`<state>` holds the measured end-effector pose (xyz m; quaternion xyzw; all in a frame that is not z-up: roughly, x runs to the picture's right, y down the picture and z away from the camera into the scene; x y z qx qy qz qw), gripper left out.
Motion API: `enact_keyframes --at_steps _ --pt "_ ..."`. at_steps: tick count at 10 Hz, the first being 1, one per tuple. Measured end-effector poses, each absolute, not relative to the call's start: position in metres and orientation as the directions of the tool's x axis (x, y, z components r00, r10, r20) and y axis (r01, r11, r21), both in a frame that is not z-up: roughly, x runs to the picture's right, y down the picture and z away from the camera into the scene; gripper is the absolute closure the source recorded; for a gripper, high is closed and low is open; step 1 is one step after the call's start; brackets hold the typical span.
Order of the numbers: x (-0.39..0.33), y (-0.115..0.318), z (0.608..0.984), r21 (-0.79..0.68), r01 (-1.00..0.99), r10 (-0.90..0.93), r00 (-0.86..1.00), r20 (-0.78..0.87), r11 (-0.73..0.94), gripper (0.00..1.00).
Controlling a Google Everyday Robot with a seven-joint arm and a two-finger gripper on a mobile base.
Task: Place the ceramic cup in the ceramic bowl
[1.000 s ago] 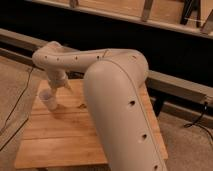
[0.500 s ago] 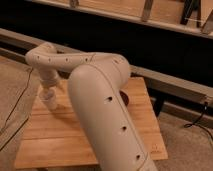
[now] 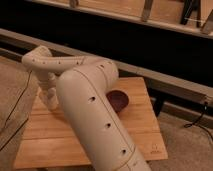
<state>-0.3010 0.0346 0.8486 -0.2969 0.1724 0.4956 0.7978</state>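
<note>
My gripper [image 3: 50,101] hangs at the end of the bent white arm, low over the left part of the wooden table [image 3: 142,130]. A small white shape at its tip looks like the ceramic cup [image 3: 53,105], but it blends with the wrist and I cannot tell whether it is held. The ceramic bowl [image 3: 120,100], dark maroon and shallow, sits near the table's middle, to the right of the gripper. Its left side is hidden behind the thick arm link.
The large white arm link [image 3: 97,125] crosses the table's middle from the lower edge of the view. A dark shelf front with a metal rail [image 3: 165,82] runs behind the table. Cables lie on the floor at left [image 3: 12,117] and right [image 3: 197,120].
The thick arm link has swung left and farther from the camera, uncovering the bowl on its right. The gripper has stayed over the table's left part.
</note>
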Motion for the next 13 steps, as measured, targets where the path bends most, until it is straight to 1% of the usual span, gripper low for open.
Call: enact_keyframes --at_steps 1,2,3,4,7,8,9,13 --pt "-0.299 0.036 0.856 -0.304 -0.892 0.684 0.452 -0.572 0.335 0.35" --pt "-0.298 0.039 0.860 -0.307 -0.890 0.680 0.456 -0.575 0.337 0.38" --pt "-0.297 0.041 0.865 -0.314 -0.887 0.675 0.462 -0.576 0.339 0.50" --pt "-0.297 0.041 0.867 -0.319 -0.885 0.673 0.465 -0.576 0.339 0.58" --pt "-0.296 0.040 0.866 -0.334 -0.880 0.669 0.473 -0.573 0.336 0.91" --pt "-0.295 0.038 0.863 -0.339 -0.880 0.671 0.474 -0.571 0.333 0.98" --pt "-0.293 0.036 0.858 -0.344 -0.880 0.673 0.472 -0.569 0.327 1.00" --pt "-0.270 0.020 0.826 -0.345 -0.895 0.693 0.439 -0.572 0.282 1.00"
